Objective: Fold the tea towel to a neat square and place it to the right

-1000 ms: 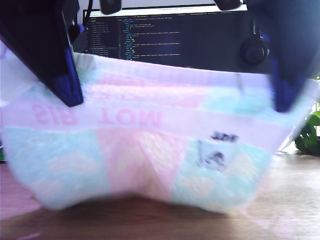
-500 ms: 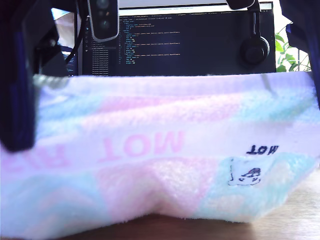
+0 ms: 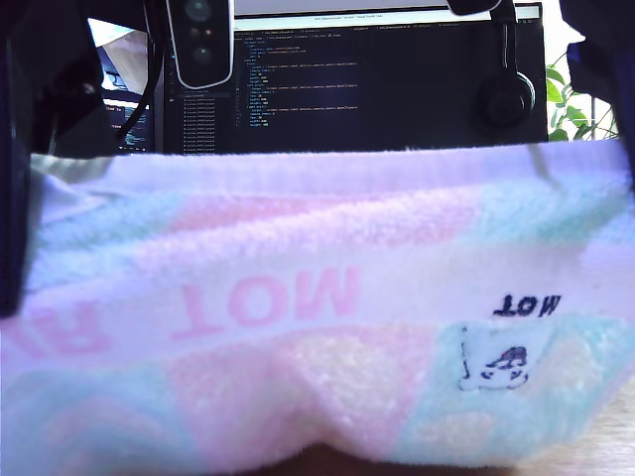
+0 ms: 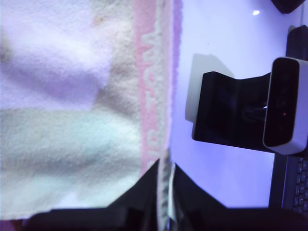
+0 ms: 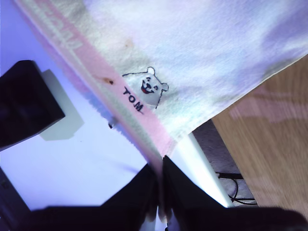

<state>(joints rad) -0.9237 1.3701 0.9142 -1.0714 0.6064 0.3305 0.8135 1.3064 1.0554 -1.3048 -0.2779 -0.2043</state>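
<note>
Now, in the exterior view, the tea towel point(image 3: 317, 297) is hanging stretched across nearly the whole picture, its long axis running from nine o'clock to three o'clock and its top hem lying level in front of the monitor point(image 3: 377, 89). Its lower edge is sagging toward six o'clock, and only a sliver of the bench point(image 3: 610, 441) is showing under it at about four o'clock. The printed bear mark point(image 3: 493, 362) is sitting at four o'clock on the cloth. Dark arm parts are standing at the nine and three o'clock edges, but the hands themselves are not showing there.

In the first wrist view, my first hand point(image 4: 163, 192) is pinching the towel's pink-banded hem, jaws narrow with the cloth edge between them.

In the second wrist view, my second hand point(image 5: 160, 175) is clamping the same hem close beside the bear mark, so I am judging this to be the arm at the exterior view's three o'clock side. Wooden bench is showing beyond the towel's corner.

Both hands are sharing the one top edge at opposite ends; the coming fold is depending on that edge staying level and taut along the towel's long axis.
</note>
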